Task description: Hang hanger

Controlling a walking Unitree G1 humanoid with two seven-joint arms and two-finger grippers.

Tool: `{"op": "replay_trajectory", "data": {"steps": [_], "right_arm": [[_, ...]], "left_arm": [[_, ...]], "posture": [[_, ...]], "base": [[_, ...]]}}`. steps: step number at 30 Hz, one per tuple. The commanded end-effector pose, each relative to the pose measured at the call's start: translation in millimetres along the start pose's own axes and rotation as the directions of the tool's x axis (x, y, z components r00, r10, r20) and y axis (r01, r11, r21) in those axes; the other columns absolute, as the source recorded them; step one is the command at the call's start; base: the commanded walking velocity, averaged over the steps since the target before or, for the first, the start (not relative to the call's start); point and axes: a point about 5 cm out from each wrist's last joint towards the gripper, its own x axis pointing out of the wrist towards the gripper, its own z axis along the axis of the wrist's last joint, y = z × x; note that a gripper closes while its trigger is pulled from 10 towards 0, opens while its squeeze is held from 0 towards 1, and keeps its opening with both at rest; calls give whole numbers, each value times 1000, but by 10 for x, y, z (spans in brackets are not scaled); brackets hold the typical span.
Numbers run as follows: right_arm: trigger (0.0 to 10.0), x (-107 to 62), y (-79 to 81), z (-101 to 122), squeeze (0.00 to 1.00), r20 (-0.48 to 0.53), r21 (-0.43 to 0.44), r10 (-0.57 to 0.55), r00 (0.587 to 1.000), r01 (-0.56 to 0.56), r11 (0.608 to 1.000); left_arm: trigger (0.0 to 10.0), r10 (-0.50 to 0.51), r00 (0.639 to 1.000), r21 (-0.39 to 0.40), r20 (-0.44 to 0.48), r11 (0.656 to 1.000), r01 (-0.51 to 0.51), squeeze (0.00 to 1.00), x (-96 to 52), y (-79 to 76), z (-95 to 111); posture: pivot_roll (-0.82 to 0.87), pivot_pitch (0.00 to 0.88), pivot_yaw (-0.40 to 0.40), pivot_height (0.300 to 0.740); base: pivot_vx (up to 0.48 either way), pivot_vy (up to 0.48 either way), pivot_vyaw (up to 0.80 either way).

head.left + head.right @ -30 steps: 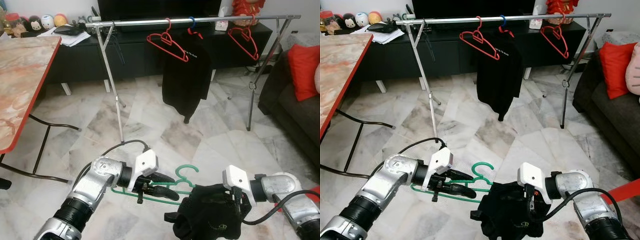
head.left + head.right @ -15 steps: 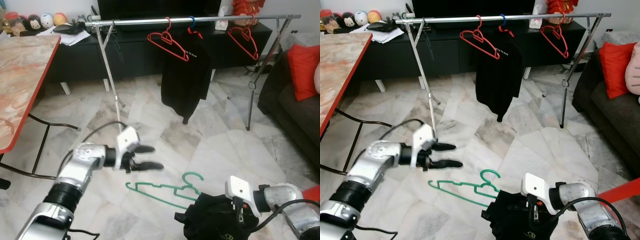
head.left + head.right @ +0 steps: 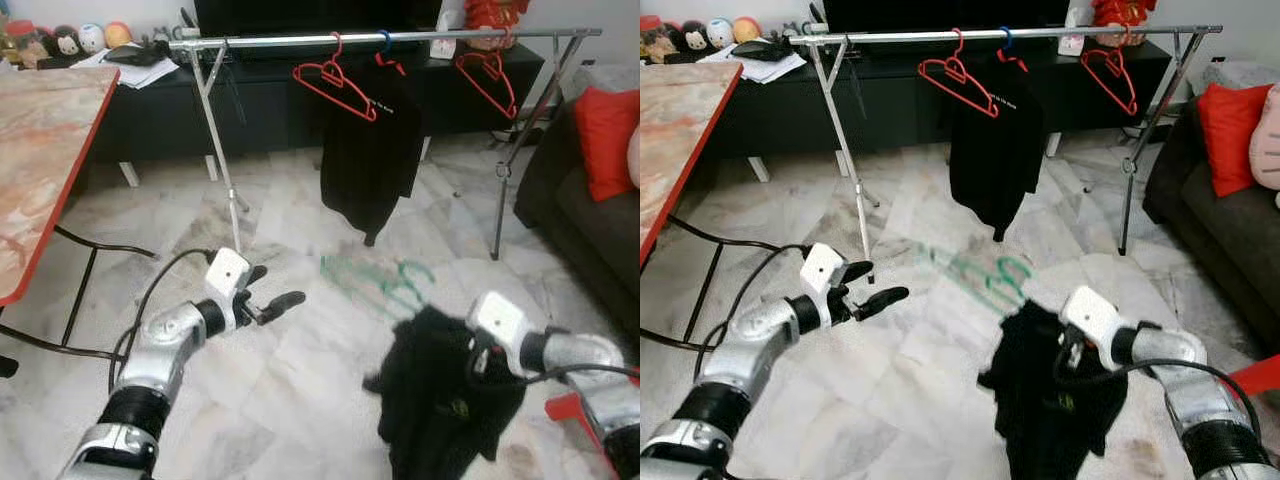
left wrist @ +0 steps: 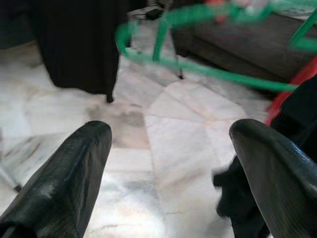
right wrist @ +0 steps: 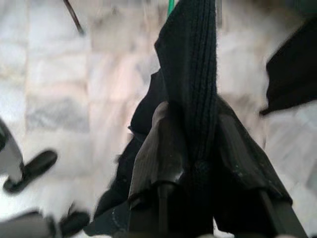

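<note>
A green hanger (image 3: 377, 282) shows as a blur in the air above the floor, with a black garment (image 3: 440, 400) hanging below it. My right gripper (image 3: 472, 362) is shut on that garment; in the right wrist view its fingers (image 5: 163, 144) pinch the knit cloth (image 5: 192, 84). My left gripper (image 3: 278, 288) is open at the left, apart from the hanger, with nothing between its fingers (image 4: 64, 183). At the back stands a silver rail (image 3: 400, 40) with two red hangers (image 3: 335, 80) and a black shirt (image 3: 370, 150) on a blue hanger.
A table with a red edge (image 3: 45, 240) stands at the left, its black legs near my left arm. A dark sofa with a red cushion (image 3: 606, 128) is at the right. A black TV console (image 3: 160, 115) runs behind the rail.
My left gripper let go of the green hanger and drew back to the left. My right gripper moved the black garment, and the hanger went with it.
</note>
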Motion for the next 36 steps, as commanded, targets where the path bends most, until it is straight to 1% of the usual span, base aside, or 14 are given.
{"op": "replay_trajectory", "data": {"steps": [1, 3, 6, 9, 11, 14, 17, 18, 21, 22, 24, 25, 27, 36], "right_arm": [[0, 24, -42, 208, 0, 65, -45, -9, 998, 12, 999], [0, 48, -51, 319, 0, 91, -74, -1, 996, 8, 997], [0, 67, -84, 448, 0, 120, -80, -8, 993, 18, 997], [0, 59, -71, 674, 0, 179, -120, 40, 983, -18, 993], [0, 44, -66, 738, 0, 191, -145, 53, 980, -25, 989], [0, 4, -115, 797, 0, 190, -162, 51, 980, -20, 987], [0, -35, -145, 900, 0, 220, -185, 55, 974, -14, 983], [0, -44, -150, 939, 0, 228, -192, 55, 972, -11, 981], [0, -78, -84, 1087, 0, 274, -222, 127, 953, -66, 973], [0, -85, -68, 1102, 0, 276, -228, 139, 951, -76, 971], [0, -99, -8, 1131, 0, 276, -256, 188, 943, -116, 960], [0, -99, -8, 1131, 0, 276, -256, 188, 943, -116, 960], [0, -91, -5, 1117, 0, 264, -262, 191, 945, -121, 958], [0, -127, 134, 1212, 0, 273, -299, 281, 920, -196, 934]], "left_arm": [[10000, 25, 999, 5, -33, 1000, -25, 0, -16, -46, -133], [10000, 11, 999, -26, -41, 1000, -12, 0, -13, -99, -194], [10000, -24, 998, -52, -60, 998, 20, 0, -15, -162, -262], [10000, -78, 992, -87, -97, 994, 70, 0, -14, -277, -396], [10000, -81, 991, -89, -107, 993, 72, 0, -13, -311, -449], [10000, -102, 986, -134, -132, 987, 84, 0, -21, -379, -554], [10000, -105, 984, -152, -141, 985, 84, 0, -20, -417, -608], [10000, -103, 984, -150, -146, 985, 81, 0, -19, -426, -624], [10000, -88, 985, -139, -149, 988, 67, 0, 8, -458, -648], [10000, -89, 985, -140, -150, 988, 68, 0, 13, -464, -651], [10000, -90, 984, -99, -152, 992, 75, 0, 37, -496, -653], [10000, -90, 984, -99, -152, 992, 75, 0, 37, -496, -653], [10000, -102, 983, -63, -151, 994, 94, 0, 49, -531, -658], [10000, -66, 989, -2, -131, 998, 66, 0, 37, -497, -655]], "posture": [[-206, 61, -15, 740], [-206, 59, -13, 740], [-205, 59, -7, 740], [-207, 61, -4, 740], [-207, 56, -6, 740], [-214, 52, -4, 740], [-215, 49, -5, 740], [-220, 49, -5, 740], [-224, 46, -7, 740], [-224, 46, -7, 740], [-227, 44, -8, 740], [-227, 44, -8, 740], [-227, 42, -10, 740], [-229, 40, -10, 740]], "base": [[0, 0, 0], [0, 0, 0], [0, 0, 0], [0, 0, 0], [0, 0, 0], [0, 0, 0], [0, 0, 0], [0, 0, 0], [0, 0, 0], [0, 0, 0], [0, 0, 0], [0, 0, 0], [0, 0, 0], [0, 0, 0]]}}
